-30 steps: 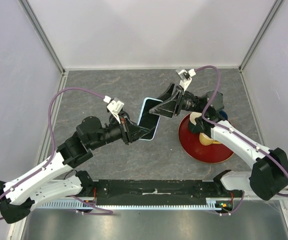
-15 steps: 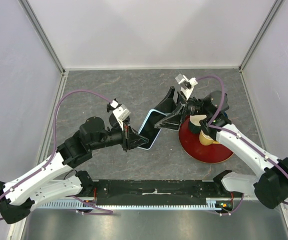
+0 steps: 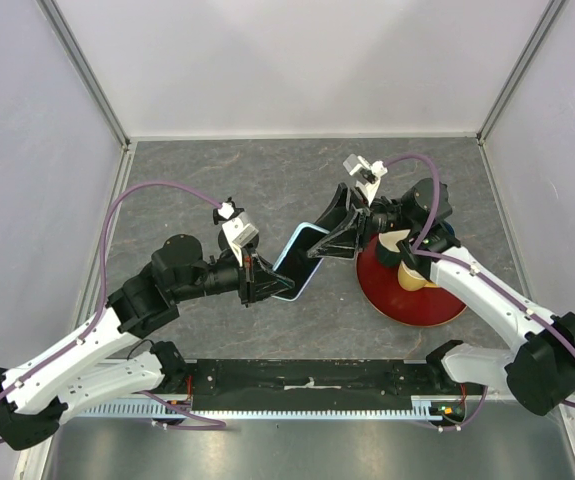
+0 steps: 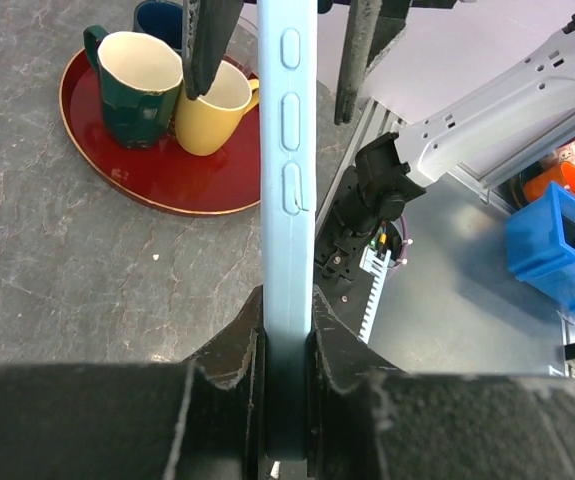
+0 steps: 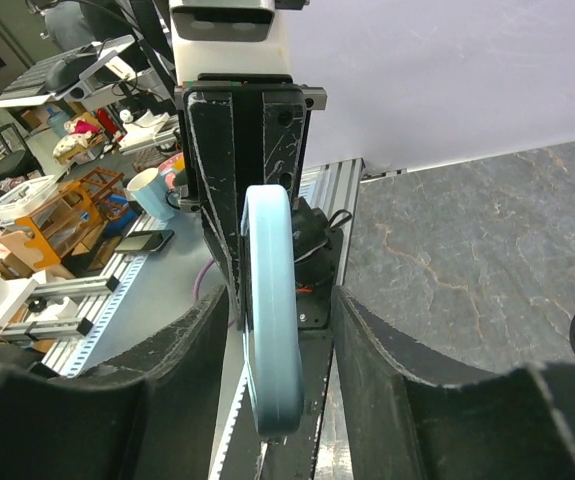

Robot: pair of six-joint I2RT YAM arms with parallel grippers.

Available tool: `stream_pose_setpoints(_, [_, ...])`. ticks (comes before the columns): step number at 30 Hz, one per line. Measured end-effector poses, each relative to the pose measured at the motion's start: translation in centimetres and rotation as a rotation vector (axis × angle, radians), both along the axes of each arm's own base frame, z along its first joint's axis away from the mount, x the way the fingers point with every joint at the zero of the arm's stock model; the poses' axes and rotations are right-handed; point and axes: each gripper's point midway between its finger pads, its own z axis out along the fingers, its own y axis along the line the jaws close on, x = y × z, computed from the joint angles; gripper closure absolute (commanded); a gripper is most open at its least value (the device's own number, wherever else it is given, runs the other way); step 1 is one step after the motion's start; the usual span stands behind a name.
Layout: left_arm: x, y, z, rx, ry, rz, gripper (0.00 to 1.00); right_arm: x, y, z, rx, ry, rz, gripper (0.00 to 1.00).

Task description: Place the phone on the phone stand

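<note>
While the phone [image 3: 296, 262] hangs in the air over the middle of the surface [image 3: 217, 180], tilted with its screen up and touching nothing below it, its long axis runs from about 7 o'clock to about 1 o'clock in the overhead view, with one arm at each end. At the 7 o'clock end the left gripper [image 3: 267, 282] has its fingers [image 4: 232, 362] pressed flat against the two broad faces, so the pale blue rim shows between them. At the 1 o'clock end the right gripper [image 3: 319, 238] straddles the phone, but its fingers [image 5: 205, 335] stand apart with a gap showing on either side of the rim, so they carry none of the weight. The grip therefore sits with the left arm alone, and a handover would need the right fingers to pinch the faces first. A red tray [image 3: 437, 312] of mugs lies on the surface at about 4 o'clock from the phone, under the right arm. I cannot pick out the phone stand with certainty, so which arm is nearer to it stays unclear.
</note>
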Motion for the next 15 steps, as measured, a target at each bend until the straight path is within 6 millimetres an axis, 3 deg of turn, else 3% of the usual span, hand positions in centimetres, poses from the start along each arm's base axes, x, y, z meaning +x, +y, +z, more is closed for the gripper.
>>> stream_pose_setpoints(7, [-0.03, 0.0, -0.08, 0.003, 0.001, -0.002, 0.98, 0.03, 0.04, 0.06, 0.003, 0.0, 0.001, 0.68])
stream_pose_setpoints(9, [-0.03, -0.07, -0.17, 0.006, 0.004, -0.004, 0.98, -0.08, 0.09, 0.19, 0.008, -0.007, 0.004, 0.82])
stream_pose_setpoints(10, [-0.01, -0.11, -0.24, 0.008, 0.005, -0.005, 0.98, -0.14, 0.11, 0.25, 0.01, -0.009, 0.006, 1.0])
stream_pose_setpoints(11, [-0.03, -0.13, -0.28, 0.009, 0.004, -0.008, 0.98, -0.29, 0.1, 0.3, 0.01, -0.006, 0.013, 1.0])
stream_pose_setpoints(14, [0.12, -0.03, -0.1, 0.012, -0.007, 0.0, 0.73, -0.34, 0.11, 0.5, 0.019, -0.017, 0.012, 1.0])
stream_pose_setpoints(15, [0.26, 0.04, -0.16, 0.017, -0.007, 0.009, 0.55, -0.3, 0.13, 0.62, 0.023, -0.02, 0.006, 1.0])
